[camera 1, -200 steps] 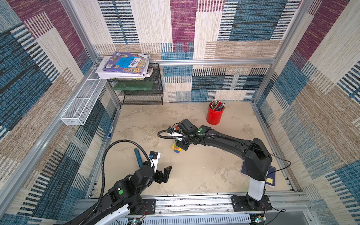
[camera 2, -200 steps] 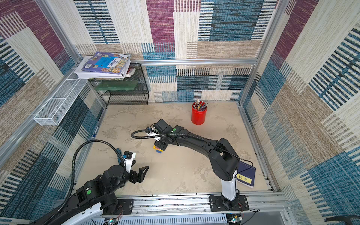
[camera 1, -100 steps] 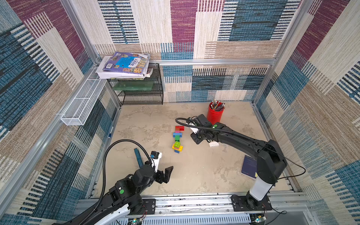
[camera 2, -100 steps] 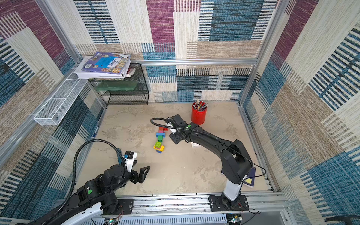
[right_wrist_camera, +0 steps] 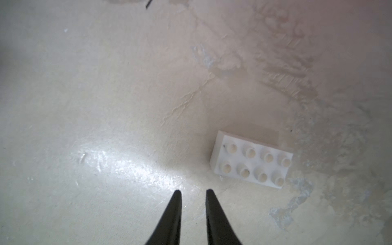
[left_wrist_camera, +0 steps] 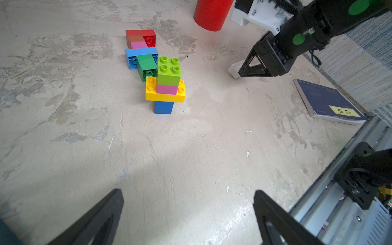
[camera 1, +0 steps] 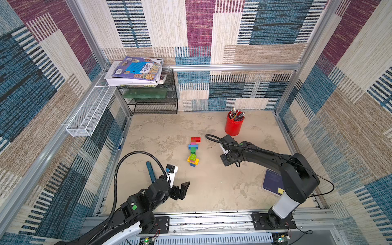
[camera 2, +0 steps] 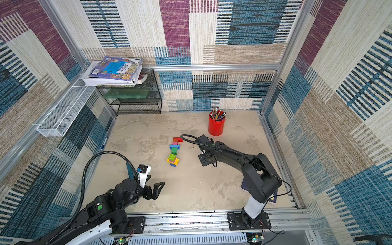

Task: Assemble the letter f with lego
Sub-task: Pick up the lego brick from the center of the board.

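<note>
**A:** Start on the left. What's there?

**B:** The left gripper (left_wrist_camera: 187, 192) hovers at about 7 o'clock on the tabletop (camera 1: 212, 191), its jaws spread wide and empty. At the centre lies the lego assembly (camera 1: 193, 151). The red brick (camera 1: 195, 139) is at its 12 o'clock end, then come pink, blue and green. At the 6 o'clock end a lime brick (left_wrist_camera: 169, 71) is stacked over pink, yellow and blue.

**A:** And the step in hand?

**B:** I'd judge it's fetching the white eight-stud brick (right_wrist_camera: 251, 162), which lies studs-up at 3 o'clock from the assembly. The right gripper (right_wrist_camera: 193, 191) is just beside it. Its jaws are only narrowly parted, with nothing between them.

**A:** How should it go about that?

**B:** That gap looks too slim for the brick, so it should widen first. Then it should shift over until the brick's long sides sit inside the fingers, drop straight down, and close across the short width. Closing off-centre would probably skid the brick away on that smooth surface.

**A:** What's different from a second ago?

**B:** The left gripper has stayed put. The right gripper was sitting over the assembly then and hiding part of it. It has since swung off toward 3 o'clock, so the bricks are in plain view, and its jaws have narrowed.
</note>
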Robot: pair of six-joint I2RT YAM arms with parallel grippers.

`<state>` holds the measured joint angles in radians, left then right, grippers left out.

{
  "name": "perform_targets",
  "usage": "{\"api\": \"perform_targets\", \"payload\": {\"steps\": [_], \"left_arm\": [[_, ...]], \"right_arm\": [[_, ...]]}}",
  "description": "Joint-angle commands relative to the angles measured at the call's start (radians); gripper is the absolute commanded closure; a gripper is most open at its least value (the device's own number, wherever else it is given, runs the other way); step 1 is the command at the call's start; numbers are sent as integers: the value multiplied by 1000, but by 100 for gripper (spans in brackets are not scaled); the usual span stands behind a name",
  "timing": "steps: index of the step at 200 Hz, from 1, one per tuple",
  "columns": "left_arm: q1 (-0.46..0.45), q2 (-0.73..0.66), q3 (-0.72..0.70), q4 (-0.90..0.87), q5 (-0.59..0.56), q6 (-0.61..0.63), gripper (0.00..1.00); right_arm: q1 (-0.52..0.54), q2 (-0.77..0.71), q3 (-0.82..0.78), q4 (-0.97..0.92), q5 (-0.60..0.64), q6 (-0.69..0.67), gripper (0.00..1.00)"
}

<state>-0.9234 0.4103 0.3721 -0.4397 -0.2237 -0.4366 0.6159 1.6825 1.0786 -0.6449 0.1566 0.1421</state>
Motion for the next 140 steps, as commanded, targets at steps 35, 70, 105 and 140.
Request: {"api": "perform_targets", "payload": {"steps": [35, 70, 105, 140], "left_arm": [[0, -5, 8, 11, 15, 9, 1], [1, -7, 13, 1, 16, 8, 1], [1, -10, 17, -7, 12, 8, 1], [1, -10, 10, 2, 6, 6, 1]], "right_arm": [[0, 24, -32, 35, 35, 55, 77], [-33, 67, -14, 75, 30, 34, 79], [-78, 112, 39, 98, 19, -3, 80], [-112, 180, 125, 101, 4, -43, 80]]}}
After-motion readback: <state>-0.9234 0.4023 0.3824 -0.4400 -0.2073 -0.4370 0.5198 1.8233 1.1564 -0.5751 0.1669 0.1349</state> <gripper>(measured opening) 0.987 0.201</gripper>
